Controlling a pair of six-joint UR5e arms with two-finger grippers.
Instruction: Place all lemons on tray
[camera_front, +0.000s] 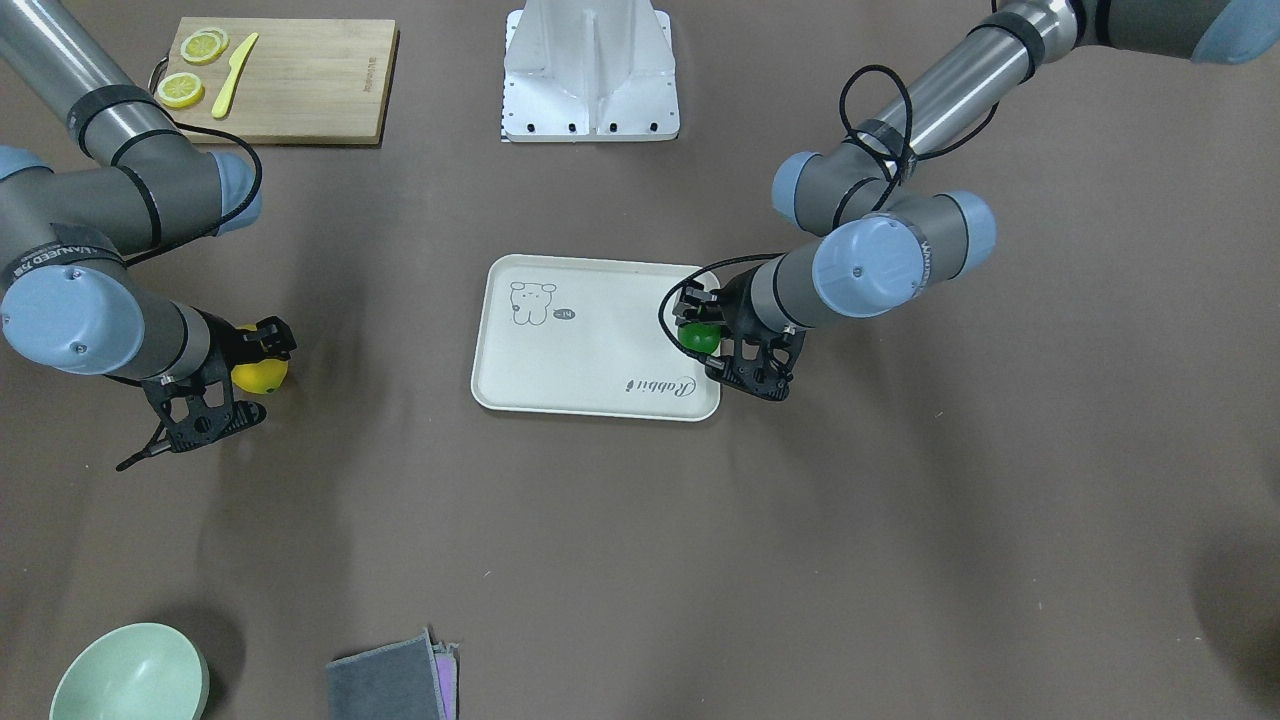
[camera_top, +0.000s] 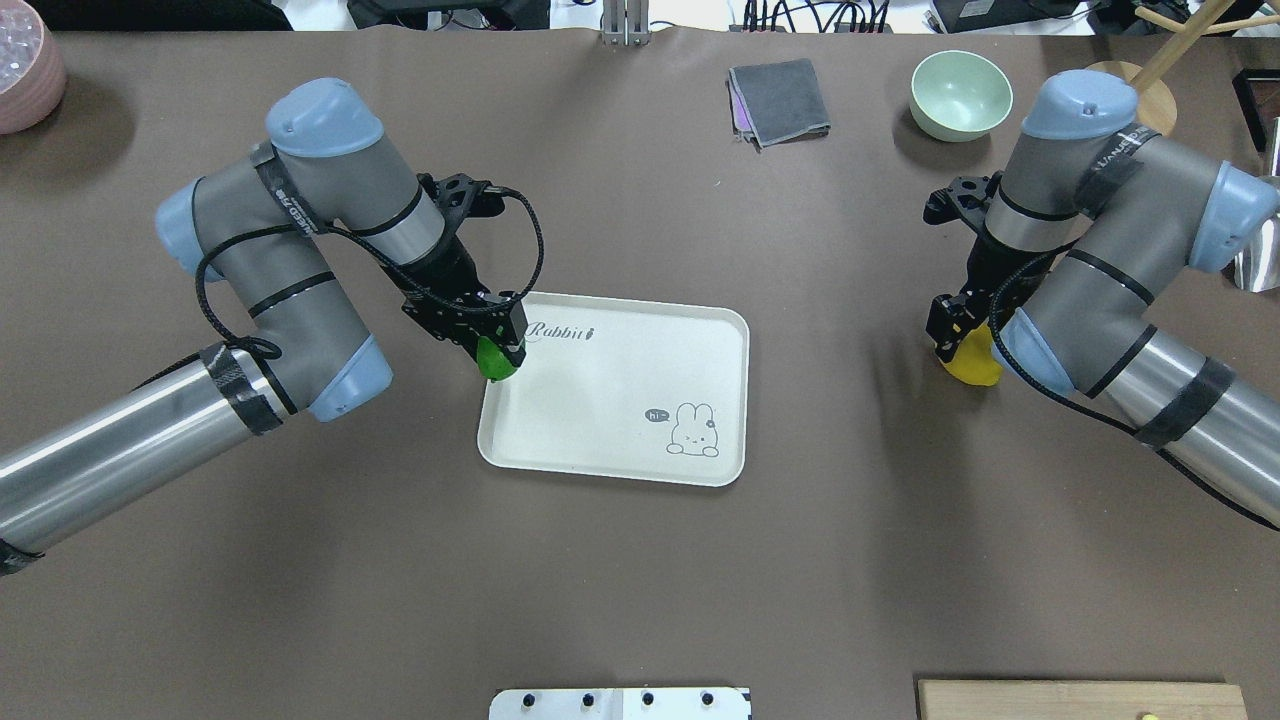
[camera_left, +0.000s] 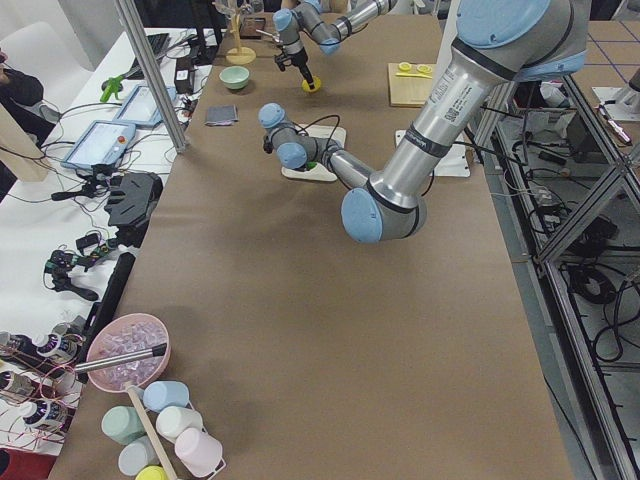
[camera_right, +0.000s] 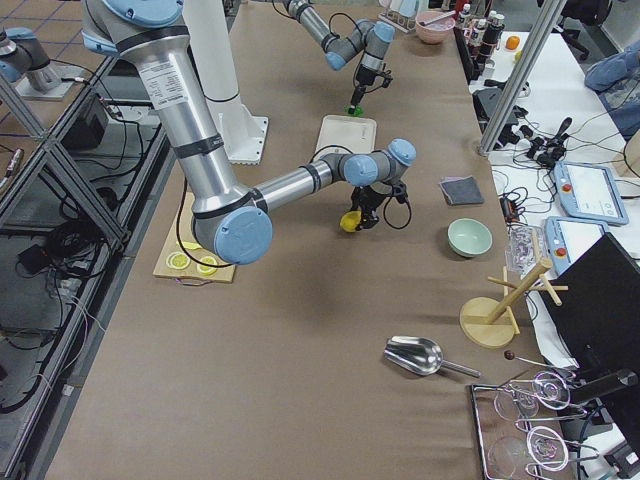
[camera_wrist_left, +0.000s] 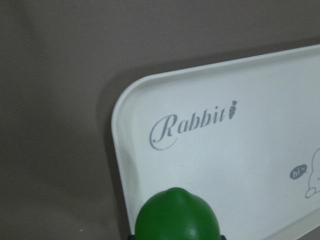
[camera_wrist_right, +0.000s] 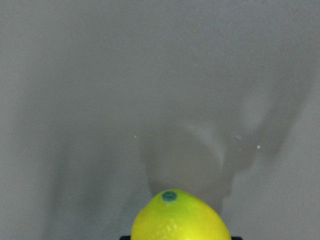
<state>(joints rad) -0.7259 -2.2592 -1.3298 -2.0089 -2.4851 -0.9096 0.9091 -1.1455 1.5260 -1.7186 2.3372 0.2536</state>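
Observation:
The cream-white tray (camera_front: 590, 345) with a rabbit drawing lies mid-table, also in the overhead view (camera_top: 620, 390) and the left wrist view (camera_wrist_left: 225, 160). My left gripper (camera_top: 497, 350) is shut on the green lemon (camera_front: 699, 337) (camera_top: 495, 362) (camera_wrist_left: 177, 216) and holds it just above the tray's corner by the word "Rabbit". My right gripper (camera_top: 963, 345) is shut on the yellow lemon (camera_front: 260, 374) (camera_top: 973, 364) (camera_wrist_right: 180, 217) and holds it a little above the bare brown table, well to the side of the tray.
A wooden cutting board (camera_front: 300, 80) with lemon slices and a yellow knife lies near the robot base (camera_front: 590, 75). A green bowl (camera_top: 960, 92) and a grey cloth (camera_top: 780, 100) sit at the far edge. A pink bowl (camera_top: 25, 65) stands at the far left corner.

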